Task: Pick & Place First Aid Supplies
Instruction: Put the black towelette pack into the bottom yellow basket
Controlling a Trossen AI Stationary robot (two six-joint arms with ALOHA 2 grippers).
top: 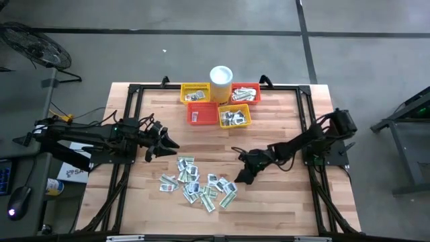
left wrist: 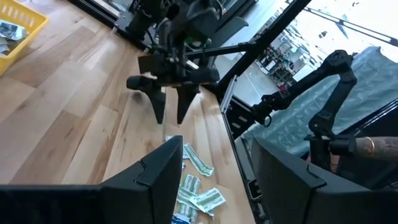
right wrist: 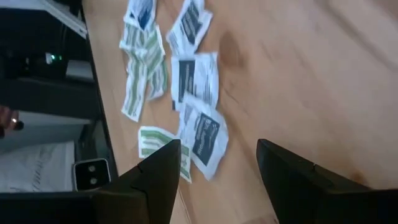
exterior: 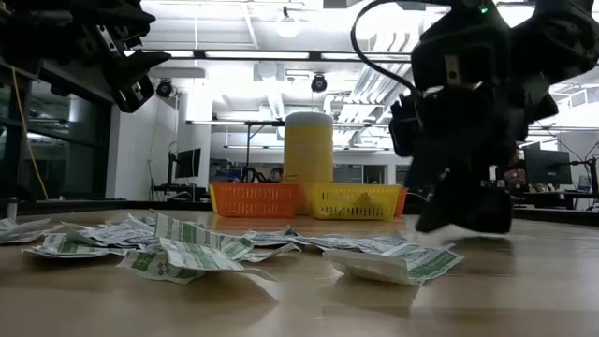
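Reaching low with my right gripper [top: 240, 178], empty and spread, beside the sachets [top: 199, 187] at lower centre, I judge I must next straddle one, while my left gripper [top: 168, 144], also spread, waits at centre left.

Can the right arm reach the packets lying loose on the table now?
Probably yes: the right claw is open and low beside the packets, with only bare wood between them.
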